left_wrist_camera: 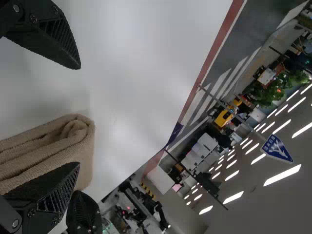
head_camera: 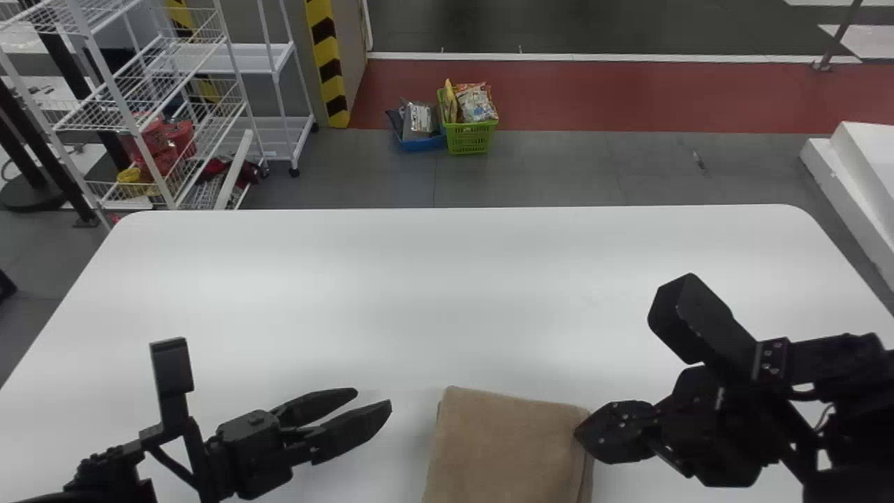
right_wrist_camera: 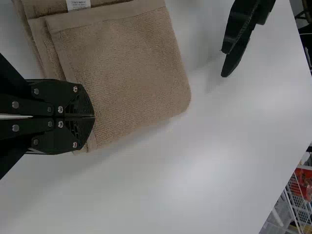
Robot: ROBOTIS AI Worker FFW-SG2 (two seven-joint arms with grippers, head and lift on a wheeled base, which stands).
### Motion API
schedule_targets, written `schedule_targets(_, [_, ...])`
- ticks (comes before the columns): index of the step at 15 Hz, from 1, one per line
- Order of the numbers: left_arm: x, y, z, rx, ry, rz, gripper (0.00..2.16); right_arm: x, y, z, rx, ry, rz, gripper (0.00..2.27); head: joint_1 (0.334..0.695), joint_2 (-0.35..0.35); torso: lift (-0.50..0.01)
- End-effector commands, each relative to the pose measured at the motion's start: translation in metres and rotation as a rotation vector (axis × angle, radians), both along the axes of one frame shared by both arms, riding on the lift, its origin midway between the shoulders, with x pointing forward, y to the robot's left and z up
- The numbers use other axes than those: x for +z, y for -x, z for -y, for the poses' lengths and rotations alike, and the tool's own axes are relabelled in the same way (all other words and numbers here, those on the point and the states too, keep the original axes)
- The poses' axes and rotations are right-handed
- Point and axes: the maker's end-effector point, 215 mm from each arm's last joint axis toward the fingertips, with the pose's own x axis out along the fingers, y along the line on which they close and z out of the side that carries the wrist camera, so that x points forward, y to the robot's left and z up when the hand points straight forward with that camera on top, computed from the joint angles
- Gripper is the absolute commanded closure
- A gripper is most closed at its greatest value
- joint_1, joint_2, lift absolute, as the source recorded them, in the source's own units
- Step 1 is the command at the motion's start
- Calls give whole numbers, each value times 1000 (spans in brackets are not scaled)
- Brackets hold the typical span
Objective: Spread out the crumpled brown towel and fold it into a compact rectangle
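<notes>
The right pincer (head_camera: 587,436), two flat black fingers, is clenched at the right-hand edge of the folded brown terry towel (head_camera: 503,447); whether any cloth is pinched between its tips, I cannot tell. The left pincer (head_camera: 374,399) is released, its fingers apart and nothing between them, above the worktop (head_camera: 419,279) to the left of the towel.

The towel lies between the two pincers at the near part of the smooth white worktop, folded into a rectangular shape that runs past the head view's bottom edge. The left wrist view brings out its stacked layers and a rounded, turned-in fold at one end. The right wrist view shows the outer faces, overlapping hems and a small white printed label (right_wrist_camera: 78,5).

The head view also takes in a white wire rack (head_camera: 91,130), a yellow-and-black striped pillar (head_camera: 326,49) and a green plastic basket (head_camera: 469,140) of packets on the floor beyond. In the left wrist view's background hangs a blue-and-white sign (left_wrist_camera: 277,148) with lettering.
</notes>
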Motion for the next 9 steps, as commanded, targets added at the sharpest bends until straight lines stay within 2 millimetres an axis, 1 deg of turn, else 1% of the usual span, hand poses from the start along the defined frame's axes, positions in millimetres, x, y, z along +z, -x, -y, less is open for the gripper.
schedule_targets(1, [0, -1, 0, 0, 0, 1, 120, -6, 4, 2, 7, 14, -7, 1656, 695, 25, -127])
schedule_targets(2, [1, -1, 0, 0, 1, 1, 120, -9, 4, 3, 10, 18, -11, 1656, 695, 24, -127])
schedule_targets(4, [1, -1, 1, -3, 0, 2, 120, -21, 7, 2, 22, 31, -31, 1656, 695, 21, -127])
schedule_targets(9, [0, -2, 0, 0, 1, 1, 120, -35, 5, -4, 46, 44, -44, 1656, 695, 24, -127])
